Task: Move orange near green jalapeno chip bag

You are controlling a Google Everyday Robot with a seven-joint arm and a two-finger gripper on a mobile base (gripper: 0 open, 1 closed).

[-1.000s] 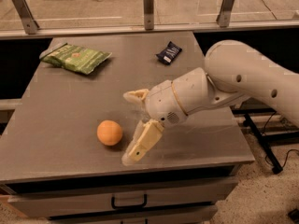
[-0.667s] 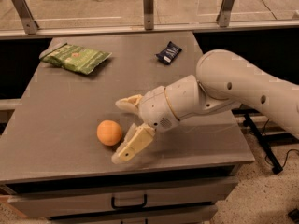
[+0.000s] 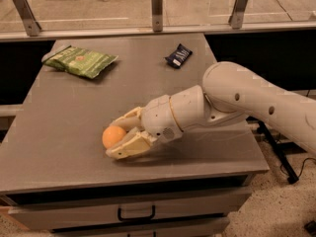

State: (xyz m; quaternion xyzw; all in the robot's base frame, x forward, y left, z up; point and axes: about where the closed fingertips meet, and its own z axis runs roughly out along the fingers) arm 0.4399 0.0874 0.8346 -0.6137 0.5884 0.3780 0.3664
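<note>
The orange [image 3: 111,135] rests on the grey table top [image 3: 74,112] near its front edge. My gripper [image 3: 111,140] has reached in from the right, with one cream finger [image 3: 126,120] behind the orange and the other [image 3: 129,146] in front of it. Both fingers are still closing on it, and its right side is hidden by them. The green jalapeno chip bag [image 3: 80,60] lies flat at the table's far left corner, well away from the orange and the gripper.
A small dark navy snack packet [image 3: 178,56] lies at the back of the table, right of centre. A rail with metal posts [image 3: 157,4] runs behind the table. Drawers with a handle [image 3: 136,214] sit under the front edge.
My gripper has moved left from beside the orange to around it, and the fingers have closed in from wide apart towards the orange's width. The orange has stayed in place.
</note>
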